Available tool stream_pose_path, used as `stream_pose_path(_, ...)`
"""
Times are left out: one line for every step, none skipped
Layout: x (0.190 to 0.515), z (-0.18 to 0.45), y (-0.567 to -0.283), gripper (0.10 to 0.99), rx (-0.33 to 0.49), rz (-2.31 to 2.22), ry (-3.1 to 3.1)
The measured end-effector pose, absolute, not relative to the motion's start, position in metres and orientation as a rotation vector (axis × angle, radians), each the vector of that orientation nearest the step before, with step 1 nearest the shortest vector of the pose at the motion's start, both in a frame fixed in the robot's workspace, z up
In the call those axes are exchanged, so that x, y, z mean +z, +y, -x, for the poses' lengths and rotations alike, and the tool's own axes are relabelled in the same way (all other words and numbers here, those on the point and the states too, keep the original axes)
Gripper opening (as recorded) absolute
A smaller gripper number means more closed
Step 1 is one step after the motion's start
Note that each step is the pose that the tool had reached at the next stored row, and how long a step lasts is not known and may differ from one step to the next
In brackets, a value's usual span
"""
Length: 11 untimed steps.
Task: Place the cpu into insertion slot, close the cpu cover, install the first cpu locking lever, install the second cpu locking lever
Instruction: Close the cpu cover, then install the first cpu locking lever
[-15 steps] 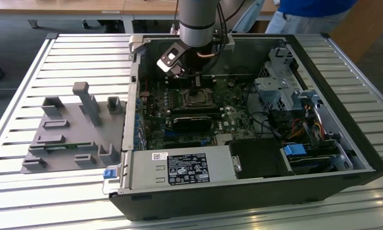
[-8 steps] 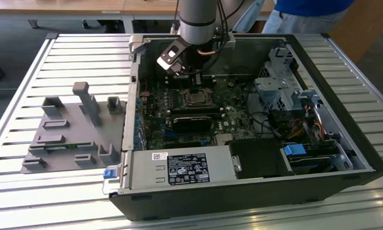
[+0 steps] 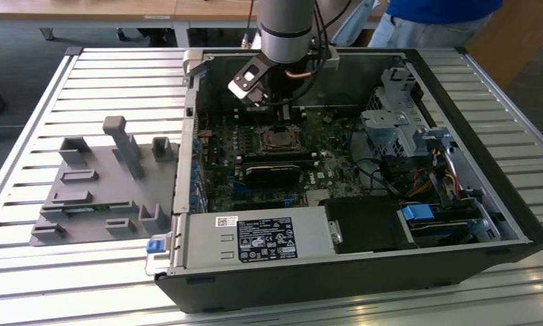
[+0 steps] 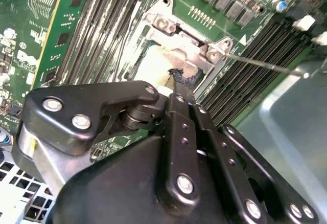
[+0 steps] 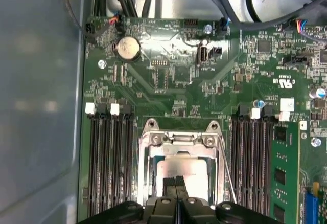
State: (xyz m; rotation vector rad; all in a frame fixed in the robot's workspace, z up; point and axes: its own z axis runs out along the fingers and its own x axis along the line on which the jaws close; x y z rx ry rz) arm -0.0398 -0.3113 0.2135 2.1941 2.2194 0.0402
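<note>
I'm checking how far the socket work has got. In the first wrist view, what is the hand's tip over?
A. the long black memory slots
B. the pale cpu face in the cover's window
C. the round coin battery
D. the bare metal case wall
B: in the first wrist view the hand, fingertips together, sits over the pale cpu framed by the cpu cover, between the memory slots and far from the coin battery.

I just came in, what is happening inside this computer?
A robot arm reaches into the open computer case. Its gripper, fingers together, has its tips over the cpu, which sits in the insertion slot. The cpu cover seems to lie flat around it. One thin locking lever sticks out beside the slot, apparently not latched.
</note>
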Motion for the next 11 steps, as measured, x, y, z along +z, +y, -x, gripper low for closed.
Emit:
stream_pose_path(0.2135,0.0394,-0.3113,0.106,0.040,-2.194,2.219)
stream_pose_path(0.2135,0.0390,-0.3113,0.106,0.040,-2.194,2.219)
stream_pose_path(0.2135,0.0385,-0.3113,0.106,0.040,-2.194,2.219)
stream_pose_path(0.2135,0.0382,-0.3113,0.106,0.040,-2.194,2.219)
stream_pose_path(0.2135,0.0379,-0.3113,0.106,0.040,-2.194,2.219)
stream_pose_path(0.2135,0.0375,-0.3113,0.106,0.040,-2.194,2.219)
stream_pose_path(0.2135,0.0371,-0.3113,0.106,0.040,-2.194,2.219)
stream_pose_path(0.2134,0.0367,-0.3113,0.106,0.040,-2.194,2.219)
stream_pose_path(0.2135,0.0365,-0.3113,0.106,0.040,-2.194,2.219)
stream_pose_path(0.2134,0.0365,-0.3113,0.106,0.040,-2.194,2.219)
stream_pose_path(0.2135,0.0365,-0.3113,0.106,0.040,-2.194,2.219)
